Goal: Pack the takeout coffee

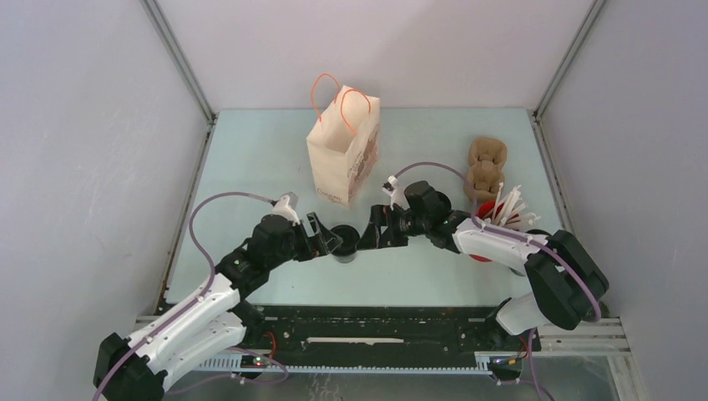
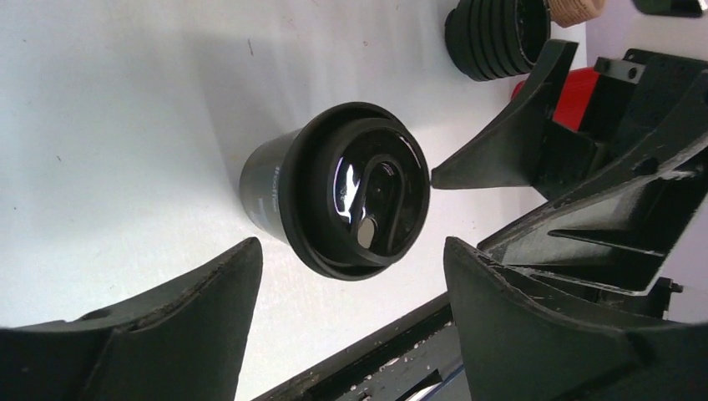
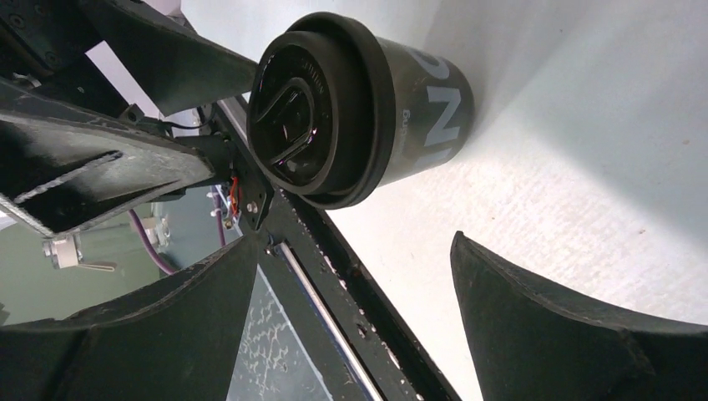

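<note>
The takeout coffee [image 1: 345,243] is a small black cup with a black lid, standing upright on the table between my two grippers. My left gripper [image 1: 331,241] is open just left of it. In the left wrist view the cup [image 2: 334,196] sits just beyond the open left gripper [image 2: 352,255], with nothing held. My right gripper [image 1: 368,236] is open just right of the cup. The right wrist view shows the cup [image 3: 367,109], with grey lettering on its side, ahead of the open right gripper [image 3: 355,246]. One right fingertip [image 2: 442,174] comes very close to the lid rim.
A white paper bag [image 1: 342,152] with orange handles stands open behind the cup. At the right are a brown pulp cup carrier [image 1: 486,165], a red cup of white sticks [image 1: 503,213] and a black ribbed stack [image 2: 497,38]. The table's black front rail [image 3: 359,276] runs just below.
</note>
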Controlling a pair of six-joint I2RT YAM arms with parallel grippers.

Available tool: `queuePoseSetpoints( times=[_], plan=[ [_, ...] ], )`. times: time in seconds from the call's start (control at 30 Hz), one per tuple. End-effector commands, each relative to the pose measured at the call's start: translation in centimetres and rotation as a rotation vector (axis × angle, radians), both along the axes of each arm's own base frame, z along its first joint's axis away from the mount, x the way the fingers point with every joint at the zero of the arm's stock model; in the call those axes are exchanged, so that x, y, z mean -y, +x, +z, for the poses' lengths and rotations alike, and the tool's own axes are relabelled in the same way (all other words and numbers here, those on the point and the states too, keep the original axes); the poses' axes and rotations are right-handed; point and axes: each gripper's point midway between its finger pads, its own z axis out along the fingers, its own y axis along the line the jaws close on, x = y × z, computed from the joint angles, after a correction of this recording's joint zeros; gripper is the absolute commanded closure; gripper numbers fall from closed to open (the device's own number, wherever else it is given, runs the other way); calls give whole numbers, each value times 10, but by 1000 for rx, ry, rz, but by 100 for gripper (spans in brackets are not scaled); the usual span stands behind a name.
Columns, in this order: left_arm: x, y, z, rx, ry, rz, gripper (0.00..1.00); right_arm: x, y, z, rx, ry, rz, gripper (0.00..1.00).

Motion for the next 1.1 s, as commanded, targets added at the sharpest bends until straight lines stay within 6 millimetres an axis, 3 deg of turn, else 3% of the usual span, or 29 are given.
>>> queuePoseSetpoints(
  times=[0.0, 0.17, 0.43, 0.53, 0.63, 0.73, 1.07],
  plan=[
    [3, 4, -3, 6, 12, -16, 20, -7, 11, 14, 60, 20, 31, 6],
    [-4, 6, -15, -3, 34, 18, 31, -16, 16, 16, 54, 36, 44, 6],
    [-21, 7, -3, 25, -23, 95, 19, -24, 27, 14, -5, 89, 30, 7],
    [-32, 5, -9, 7, -68, 139, 29, -27, 33, 15, -23, 121, 25, 10],
    [-33, 2, -20, -27, -94, 132, 39, -31, 35, 17, -52, 151, 24, 15],
    [-26, 3, -27, -53, -129, 110, 42, -35, 36, 19, -61, 169, 29, 17],
    [-25, 5, -33, -58, -140, 111, 38, -46, 39, 3, -80, 142, 47, 15]
  ],
)
